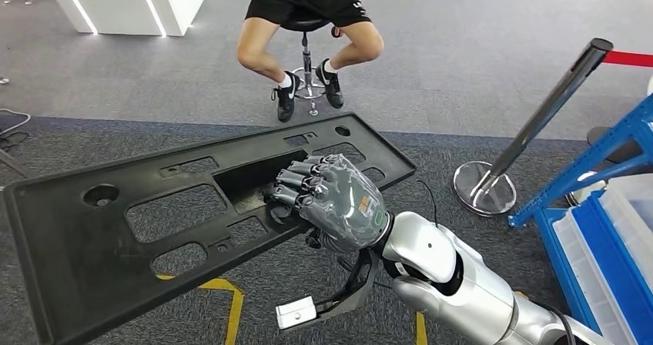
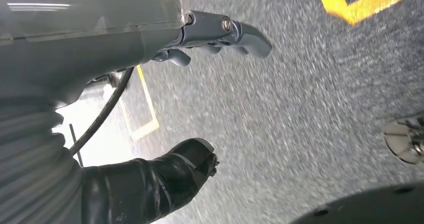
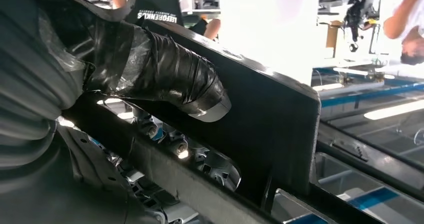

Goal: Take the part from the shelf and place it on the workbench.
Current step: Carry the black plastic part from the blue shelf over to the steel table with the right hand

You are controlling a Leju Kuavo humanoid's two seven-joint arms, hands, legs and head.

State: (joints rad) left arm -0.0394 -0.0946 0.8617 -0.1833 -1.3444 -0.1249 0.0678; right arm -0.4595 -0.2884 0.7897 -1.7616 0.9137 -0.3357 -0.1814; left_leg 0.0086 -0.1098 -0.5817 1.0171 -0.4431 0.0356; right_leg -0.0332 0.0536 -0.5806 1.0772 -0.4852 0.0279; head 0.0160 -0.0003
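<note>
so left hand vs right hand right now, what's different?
The right hand grips the black panel through a central cutout, fingers curled over its edge; the left hand holds nothing, fingers apart. The right hand is raised in the head view; the left hand hangs over the carpet. Both have tape-wrapped thumbs.

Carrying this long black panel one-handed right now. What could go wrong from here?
1. The right robot hand grips the black panel through a central cutout, near the panel's middle; either free end may sag or twist loose.
2. A seated person sits just beyond the panel's far edge; a swing could reach their legs.
3. The stanchion post and blue shelf frame stand close on the right; turning may clip them.
</note>
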